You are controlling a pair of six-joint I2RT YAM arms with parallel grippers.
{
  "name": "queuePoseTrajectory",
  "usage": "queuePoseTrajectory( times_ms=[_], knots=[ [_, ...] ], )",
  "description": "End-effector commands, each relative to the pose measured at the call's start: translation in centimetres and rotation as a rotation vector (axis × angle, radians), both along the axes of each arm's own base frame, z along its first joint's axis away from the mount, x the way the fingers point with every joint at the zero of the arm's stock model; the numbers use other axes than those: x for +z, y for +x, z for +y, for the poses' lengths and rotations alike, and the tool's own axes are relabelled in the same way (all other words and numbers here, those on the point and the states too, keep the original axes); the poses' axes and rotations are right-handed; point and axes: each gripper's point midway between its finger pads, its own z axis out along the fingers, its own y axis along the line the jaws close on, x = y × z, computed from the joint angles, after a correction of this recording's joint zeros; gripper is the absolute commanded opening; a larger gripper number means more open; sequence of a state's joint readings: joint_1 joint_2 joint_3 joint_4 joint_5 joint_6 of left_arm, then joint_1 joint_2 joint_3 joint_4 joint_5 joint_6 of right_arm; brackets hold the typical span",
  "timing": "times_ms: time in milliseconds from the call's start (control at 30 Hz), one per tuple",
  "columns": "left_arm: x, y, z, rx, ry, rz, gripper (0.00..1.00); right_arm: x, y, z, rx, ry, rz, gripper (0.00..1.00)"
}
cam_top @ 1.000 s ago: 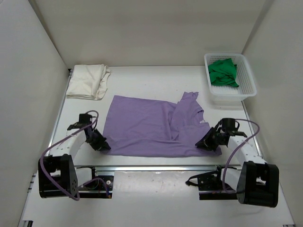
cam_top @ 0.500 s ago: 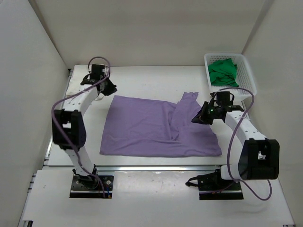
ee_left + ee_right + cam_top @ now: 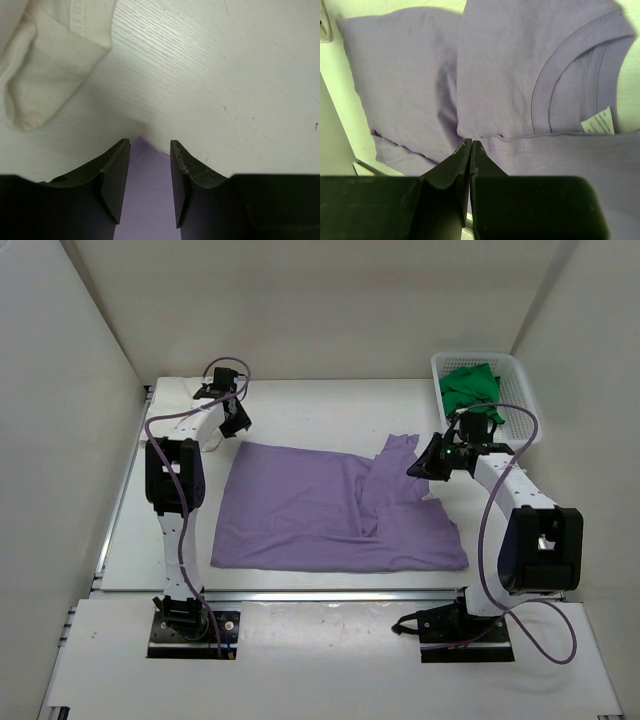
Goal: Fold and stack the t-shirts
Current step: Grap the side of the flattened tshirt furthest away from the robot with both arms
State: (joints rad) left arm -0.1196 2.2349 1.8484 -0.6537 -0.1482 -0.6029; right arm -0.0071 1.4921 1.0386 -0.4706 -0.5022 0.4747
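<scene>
The lavender t-shirt lies spread mid-tabletop, with a fold on its right side. The left hand, fingers parted, is at the shirt's far-left corner, near the folded cream-white t-shirt. The right hand is closed over the folded part. The green t-shirt sits in the basket at the far-right corner.

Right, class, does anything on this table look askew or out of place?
Yes: the lavender shirt has its right side folded over crookedly, one sleeve jutting toward the far edge. The green shirt sits crumpled in the basket.

The lavender t-shirt has a neck label, print unreadable.
</scene>
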Motion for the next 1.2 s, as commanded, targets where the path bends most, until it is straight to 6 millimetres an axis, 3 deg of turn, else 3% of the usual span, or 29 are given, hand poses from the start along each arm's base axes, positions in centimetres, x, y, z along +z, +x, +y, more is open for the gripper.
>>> queuePoseTrajectory(
  times_ms=[0,67,133,233,300,400,500,667,800,1000,1033,1167],
  knots=[
    [1.3,0.1,1.9,0.01,0.082,-0.003,0.48,1.6,2.6,0.0,-0.014,-0.008,-0.082,0.0],
    [0.3,-0.5,1.9,0.0,0.11,0.021,0.47,1.5,4.0,-0.8,-0.046,-0.017,-0.094,0.02],
    [-0.7,-1.4,1.6,-0.02,0.117,0.047,0.47,1.8,5.6,-1.5,-0.078,-0.042,-0.12,0.13],
    [-1.1,-1.7,1.3,-0.029,0.106,0.055,0.48,2.3,8.5,-2.7,-0.123,-0.101,-0.153,0.22],
    [-1.6,-2.0,0.8,-0.045,0.1,0.067,0.47,2.4,10.7,-3.4,-0.149,-0.141,-0.17,0.24],
    [-1.8,-2.1,0.8,-0.041,0.108,0.07,0.43,2.8,12.2,-3.8,-0.171,-0.118,-0.158,0.23],
    [-1.9,-2.0,1.0,-0.034,0.097,0.07,0.4,3.7,12.5,-3.1,-0.151,-0.112,-0.182,0.23],
    [-2.2,-1.6,0.6,-0.034,0.099,0.072,0.47,3.4,12.4,-2.7,-0.134,-0.118,-0.168,0.23],
    [-1.3,-0.5,-0.4,-0.033,0.064,0.026,0.53,2.9,12.3,-1.3,-0.084,-0.113,-0.158,0.24],
    [0.2,1.3,-1.3,-0.026,-0.002,-0.039,0.52,2.3,11.3,-0.2,-0.053,-0.104,-0.136,0.23],
    [-1.0,1.1,-1.2,-0.016,0.007,-0.006,0.51,1.9,10.9,-0.2,-0.055,-0.105,-0.121,0.23],
    [-2.6,0.7,-1.0,-0.017,0.035,0.041,0.42,2.2,10.8,-0.7,-0.064,-0.114,-0.125,0.23]
  ],
)
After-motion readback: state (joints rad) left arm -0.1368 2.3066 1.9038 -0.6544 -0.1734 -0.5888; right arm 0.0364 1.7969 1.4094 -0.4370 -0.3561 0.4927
